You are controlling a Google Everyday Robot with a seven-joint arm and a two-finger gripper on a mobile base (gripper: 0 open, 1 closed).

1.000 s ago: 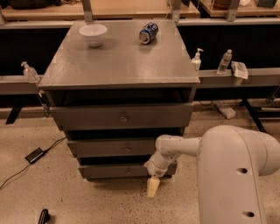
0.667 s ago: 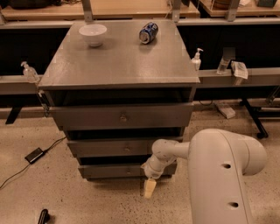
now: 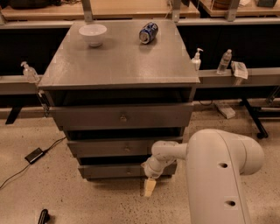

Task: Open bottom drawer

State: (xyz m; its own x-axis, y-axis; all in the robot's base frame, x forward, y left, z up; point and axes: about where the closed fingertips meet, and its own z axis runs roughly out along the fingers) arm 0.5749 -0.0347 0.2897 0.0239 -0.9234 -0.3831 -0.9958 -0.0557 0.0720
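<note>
Cabinet [image 3: 118, 65] stood before me with three drawers: top drawer [image 3: 100, 117], middle drawer [image 3: 105, 148] and bottom drawer [image 3: 109, 171], the lowest, just above the floor. On the cabinet's top I counted one bowl [image 3: 92, 34] and one can [image 3: 148, 33] lying on its side, well apart. Three bottles [image 3: 224, 61] stood on the rails either side. My one gripper [image 3: 149, 187] hung just in front of the bottom drawer, pointing down near the floor; apart or together, I could not tell.

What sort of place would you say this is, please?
Likely a lab or workshop: workbenches behind, a sanitizer bottle, a power adaptor lying loose. The gripper hangs by the bottom drawer.
</note>
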